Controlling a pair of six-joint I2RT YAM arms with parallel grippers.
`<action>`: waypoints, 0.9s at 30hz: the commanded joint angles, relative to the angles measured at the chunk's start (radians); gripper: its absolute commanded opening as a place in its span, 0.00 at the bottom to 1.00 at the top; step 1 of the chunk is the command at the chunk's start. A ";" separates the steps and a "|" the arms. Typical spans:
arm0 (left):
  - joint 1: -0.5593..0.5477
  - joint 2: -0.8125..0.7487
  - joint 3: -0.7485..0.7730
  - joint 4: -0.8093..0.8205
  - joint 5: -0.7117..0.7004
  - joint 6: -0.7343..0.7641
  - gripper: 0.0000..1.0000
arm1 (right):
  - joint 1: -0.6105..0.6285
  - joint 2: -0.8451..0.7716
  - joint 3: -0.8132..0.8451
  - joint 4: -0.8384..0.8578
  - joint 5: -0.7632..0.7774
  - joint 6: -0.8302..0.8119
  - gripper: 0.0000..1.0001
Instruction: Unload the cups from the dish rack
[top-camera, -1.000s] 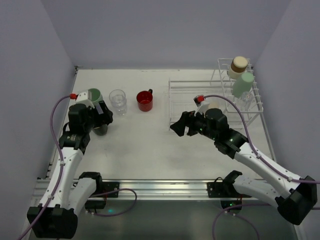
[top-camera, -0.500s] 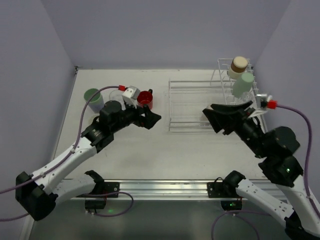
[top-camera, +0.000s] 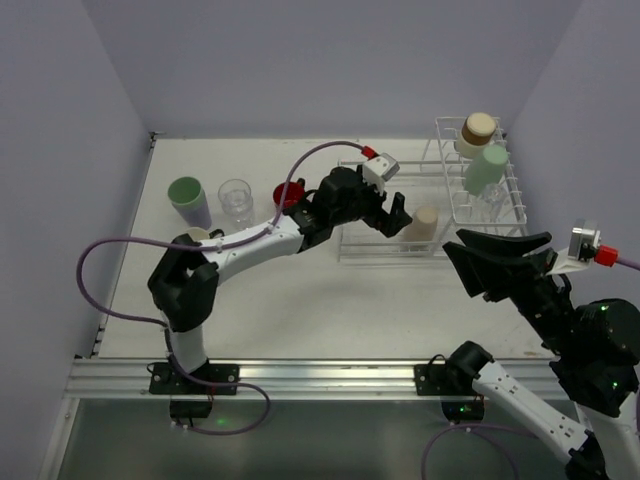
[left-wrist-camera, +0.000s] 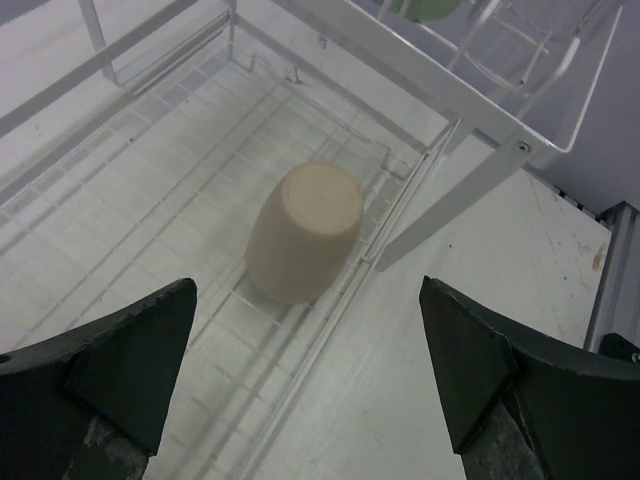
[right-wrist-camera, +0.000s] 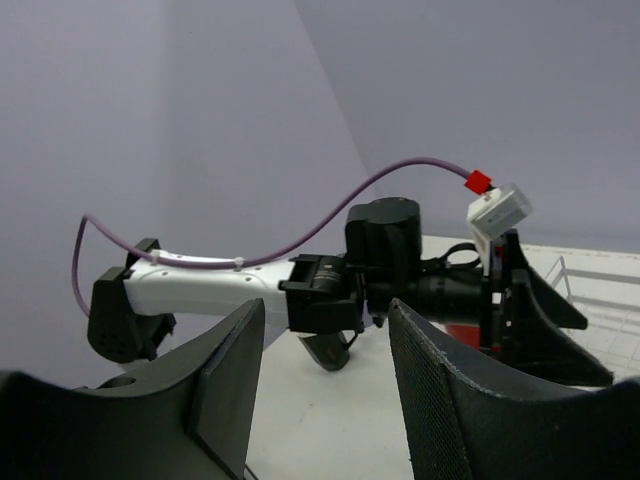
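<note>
The white dish rack (top-camera: 372, 168) stands at the back right. A tan cup (top-camera: 425, 228) stands upside down in its low basket, near the right front corner. My left gripper (top-camera: 393, 217) is open and empty, just left of it. In the left wrist view the cup (left-wrist-camera: 305, 245) lies ahead between the open fingers (left-wrist-camera: 110, 370), apart from them. A tan-brown cup (top-camera: 479, 130) and a pale green cup (top-camera: 485, 168) sit in the upright part. My right gripper (top-camera: 462, 265) is open and empty, raised in front of the rack.
A lavender tumbler with green inside (top-camera: 187, 200), a clear glass (top-camera: 236, 200) and a red mug (top-camera: 286, 196), partly behind my left arm, stand on the table at the left. My left arm (right-wrist-camera: 200, 285) stretches across the middle. Lavender walls close three sides.
My left arm has swung from the left of the table to the rack's basket. My right arm has pulled back from the basket and risen to the right. The tan cup now shows uncovered.
</note>
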 joint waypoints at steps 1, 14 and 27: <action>-0.022 0.100 0.167 0.021 0.005 0.064 0.97 | 0.003 -0.027 -0.020 -0.023 -0.007 -0.018 0.55; -0.056 0.425 0.522 -0.097 0.019 0.059 1.00 | 0.003 -0.067 -0.085 -0.020 -0.021 -0.022 0.56; -0.070 0.541 0.585 -0.131 -0.152 0.083 0.92 | 0.004 -0.090 -0.125 -0.028 -0.015 -0.019 0.56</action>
